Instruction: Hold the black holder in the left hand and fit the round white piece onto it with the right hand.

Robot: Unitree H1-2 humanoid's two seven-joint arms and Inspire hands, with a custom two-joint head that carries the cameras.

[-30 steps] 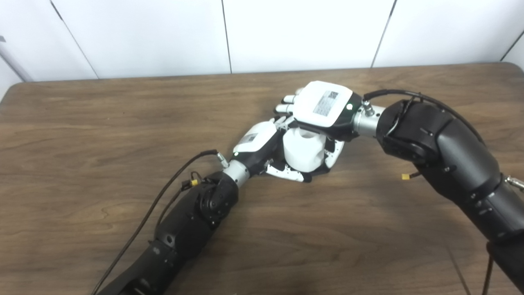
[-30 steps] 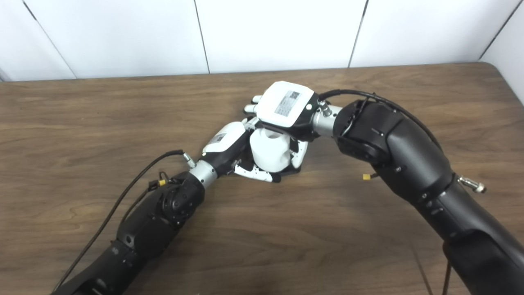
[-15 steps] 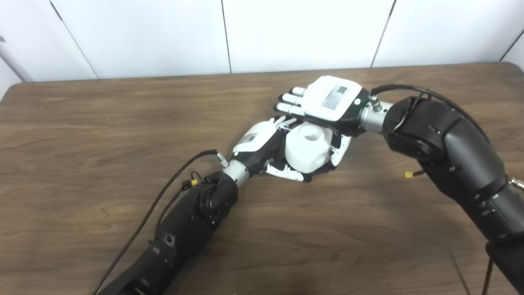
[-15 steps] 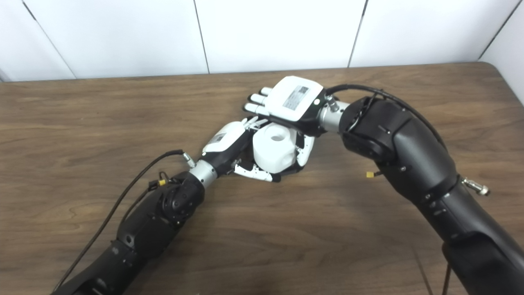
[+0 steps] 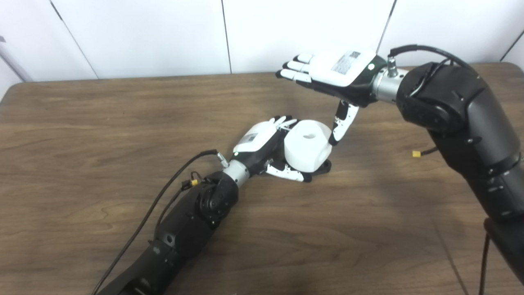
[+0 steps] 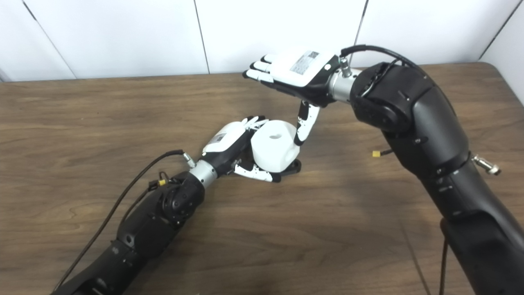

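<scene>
Left eye view first, and the brown wood-grain table [image 5: 82, 123] fills the scene, with a white panelled wall [image 5: 143, 37] along its far edge. From the near left, the black left arm [image 5: 184, 229] reaches up toward the middle, a black cable [image 5: 163, 192] trailing beside it. At its end the left hand [image 5: 262, 147] sits low on the table, fingers and thumb curled around the base of the assembly, clasping the black holder [image 5: 323, 167], of which only a dark sliver peeks out at the lower right of the white part. Sitting on that holder is the round white piece [image 5: 308, 145], a chunky plastic cylinder with a small hole in its top face, standing upright at table centre. Moving right: the right hand [image 5: 333, 73] hangs above and beyond the piece, fingers stretched out flat toward the left, thumb hanging down with its tip close by the piece's right side. It grips nothing at all. Its bulky black right arm [image 5: 462, 123] comes in from the near right.
</scene>
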